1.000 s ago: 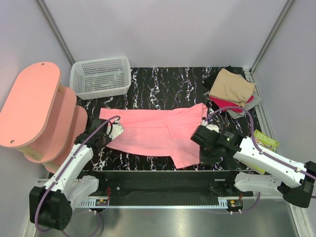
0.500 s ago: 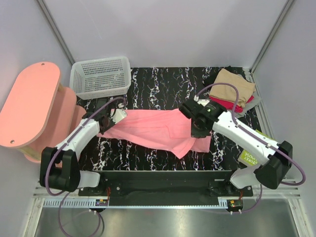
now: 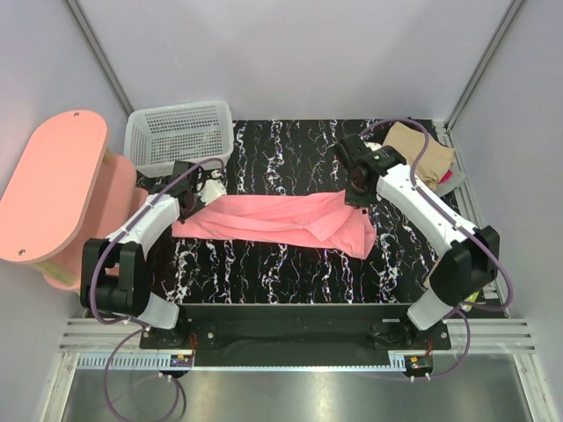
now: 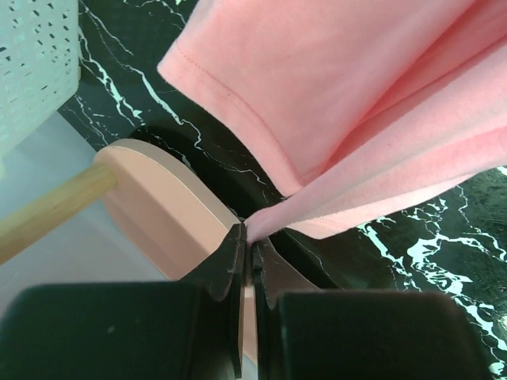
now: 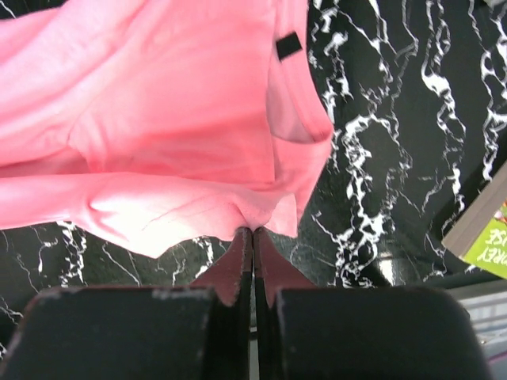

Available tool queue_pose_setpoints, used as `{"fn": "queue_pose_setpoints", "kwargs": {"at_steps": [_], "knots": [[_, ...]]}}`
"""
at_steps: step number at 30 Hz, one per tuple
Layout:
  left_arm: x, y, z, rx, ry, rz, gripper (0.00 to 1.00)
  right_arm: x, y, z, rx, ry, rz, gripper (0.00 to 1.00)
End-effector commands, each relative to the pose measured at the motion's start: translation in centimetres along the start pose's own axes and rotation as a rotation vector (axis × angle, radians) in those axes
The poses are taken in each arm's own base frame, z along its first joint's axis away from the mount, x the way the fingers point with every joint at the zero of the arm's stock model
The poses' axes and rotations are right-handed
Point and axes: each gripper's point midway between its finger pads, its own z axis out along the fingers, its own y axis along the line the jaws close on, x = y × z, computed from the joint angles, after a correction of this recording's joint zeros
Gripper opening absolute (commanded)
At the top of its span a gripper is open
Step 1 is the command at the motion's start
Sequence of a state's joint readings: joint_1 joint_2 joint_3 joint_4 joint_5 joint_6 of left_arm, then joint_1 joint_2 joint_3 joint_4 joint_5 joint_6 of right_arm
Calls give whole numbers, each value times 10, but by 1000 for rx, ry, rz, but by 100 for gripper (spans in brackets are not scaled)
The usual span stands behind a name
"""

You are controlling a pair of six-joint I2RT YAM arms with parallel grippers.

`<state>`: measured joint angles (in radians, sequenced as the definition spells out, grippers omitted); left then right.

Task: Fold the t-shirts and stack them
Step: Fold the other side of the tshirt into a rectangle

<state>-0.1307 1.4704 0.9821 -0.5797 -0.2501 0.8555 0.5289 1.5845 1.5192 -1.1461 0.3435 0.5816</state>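
**A:** Checking left claw [image 4: 246, 237] status?
**B:** Clamping tight on the left edge of the pink t-shirt [image 3: 273, 220].
**A:** Checking right claw [image 5: 253, 237]?
**B:** Pinching the opposite edge, stretching it across the black marbled surface [image 3: 290, 149], near the folded t-shirts [image 3: 431, 158].

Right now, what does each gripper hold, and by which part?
Both hold the pink shirt: the left gripper pinches a fold at its left end, the right gripper a fold at its right end, near the collar.
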Motion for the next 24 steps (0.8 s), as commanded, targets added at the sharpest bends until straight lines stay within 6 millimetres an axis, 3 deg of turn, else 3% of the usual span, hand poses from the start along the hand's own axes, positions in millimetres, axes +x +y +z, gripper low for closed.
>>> {"fn": "queue_pose_setpoints", "kwargs": {"at_steps": [1,3,4,6,14,16,17,18,21,23,24], "knots": [[-7,10,5,-28,-18,-3,18,-25,15,17,-31,-20,-20,0],[-4,5,11,-17,-2,-3,38,-31,19,34,-30,-1,-11,0],[-3,7,13,-32,1,-7,59,-33,21,39,-30,7,-9,0],[1,6,18,-44,19,0,71,-43,26,56,-24,16,3,0],[6,18,12,-96,23,2,71,-88,34,95,-20,14,46,1],[8,19,12,-101,29,3,71,-95,37,106,-27,24,51,11],[7,21,11,-108,25,1,71,-98,37,108,-28,28,54,26],[7,23,9,-115,23,-1,71,-97,36,118,-16,47,55,32],[2,30,1,-139,-3,-24,72,-115,26,123,25,25,75,51],[-3,29,-8,-137,-33,-50,72,-135,15,116,56,-13,88,66],[-7,25,-11,-127,-47,-46,72,-136,12,120,77,-8,70,68]]}}
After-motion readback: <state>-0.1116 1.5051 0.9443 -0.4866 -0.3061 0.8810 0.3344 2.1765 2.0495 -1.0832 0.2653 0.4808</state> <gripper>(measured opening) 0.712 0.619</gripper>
